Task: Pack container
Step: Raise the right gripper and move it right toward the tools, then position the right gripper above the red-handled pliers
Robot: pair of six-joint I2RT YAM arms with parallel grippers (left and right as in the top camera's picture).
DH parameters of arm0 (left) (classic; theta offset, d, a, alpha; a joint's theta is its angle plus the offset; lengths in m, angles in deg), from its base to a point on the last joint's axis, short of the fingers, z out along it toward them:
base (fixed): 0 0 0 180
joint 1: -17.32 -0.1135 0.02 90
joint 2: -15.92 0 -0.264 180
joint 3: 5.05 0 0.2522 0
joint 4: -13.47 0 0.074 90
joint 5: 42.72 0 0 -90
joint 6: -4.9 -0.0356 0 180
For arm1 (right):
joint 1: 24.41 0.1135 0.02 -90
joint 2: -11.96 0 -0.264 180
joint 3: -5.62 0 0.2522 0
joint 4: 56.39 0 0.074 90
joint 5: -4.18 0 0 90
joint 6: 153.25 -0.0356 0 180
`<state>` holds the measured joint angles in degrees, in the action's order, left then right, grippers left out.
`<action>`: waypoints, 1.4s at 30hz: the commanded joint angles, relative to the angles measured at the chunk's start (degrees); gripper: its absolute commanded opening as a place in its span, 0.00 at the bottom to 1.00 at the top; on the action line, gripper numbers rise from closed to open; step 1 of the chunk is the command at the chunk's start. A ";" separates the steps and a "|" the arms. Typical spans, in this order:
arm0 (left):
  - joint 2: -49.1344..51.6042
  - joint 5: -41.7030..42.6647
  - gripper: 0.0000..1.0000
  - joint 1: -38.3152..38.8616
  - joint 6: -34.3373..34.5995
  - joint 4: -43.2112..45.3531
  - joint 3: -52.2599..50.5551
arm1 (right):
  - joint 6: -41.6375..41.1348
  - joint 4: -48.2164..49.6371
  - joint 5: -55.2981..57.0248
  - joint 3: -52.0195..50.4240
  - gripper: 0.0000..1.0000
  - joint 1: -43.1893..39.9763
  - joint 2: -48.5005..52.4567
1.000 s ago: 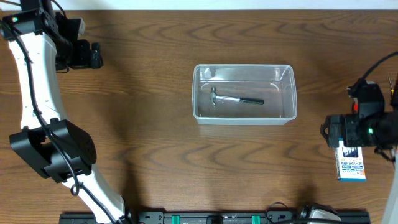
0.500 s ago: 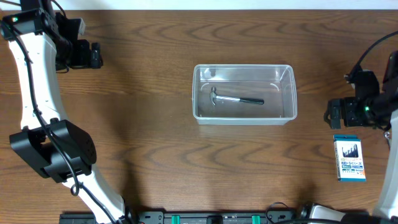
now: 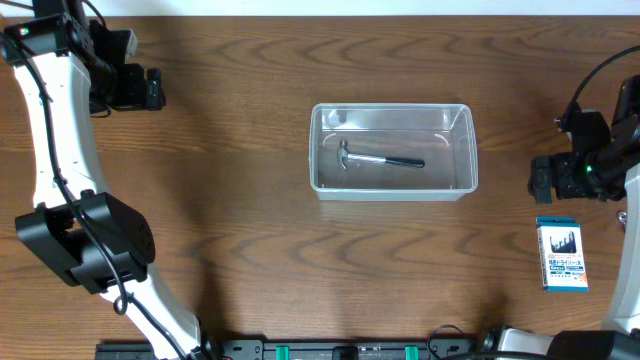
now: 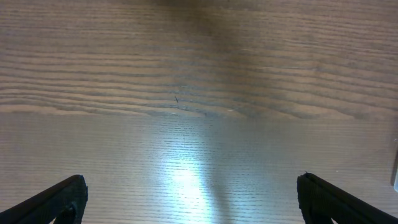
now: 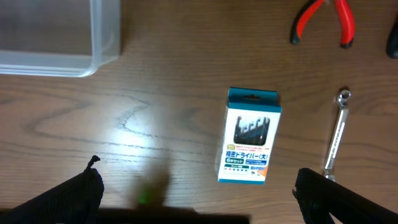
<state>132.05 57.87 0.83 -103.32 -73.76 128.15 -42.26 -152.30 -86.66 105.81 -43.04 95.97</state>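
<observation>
The clear plastic container [image 3: 465, 150] stands at the table's middle with a small hammer [image 3: 380, 160] lying in it. Its corner shows at the top left of the right wrist view [image 5: 99, 37]. My right gripper [image 3: 540, 178] is open and empty to the right of the container, above the wood. A blue and white screwdriver-set box [image 3: 563, 257] lies just in front of it, and in the right wrist view [image 5: 250, 137] it lies flat ahead of the open fingers [image 5: 74, 193]. My left gripper [image 3: 155, 88] is open and empty at the far left, over bare wood [image 4: 186, 93].
In the right wrist view red-handled pliers [image 5: 323, 18] lie at the top right, and a silver wrench [image 5: 336, 134] lies right of the box. The table's right edge is close to these tools.
My right gripper has moved off the box towards the far side, uncovering it. The box stays flat on the table. The left arm has not moved.
</observation>
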 commanded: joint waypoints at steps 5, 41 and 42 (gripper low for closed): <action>0.68 0.72 0.98 -0.20 0.09 -0.20 -0.39 | 0.66 0.26 1.46 -0.09 0.99 -0.52 0.00; 0.68 0.72 0.97 -0.20 0.09 -0.20 -0.39 | 11.65 6.10 4.48 -3.41 0.99 -3.74 5.16; 0.68 0.72 0.98 -0.20 0.09 -0.20 -0.39 | 11.67 6.08 4.46 -3.41 0.99 -3.93 5.68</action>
<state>132.05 57.89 0.83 -103.32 -73.78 128.15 -30.89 -146.29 -82.96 102.93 -45.97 99.97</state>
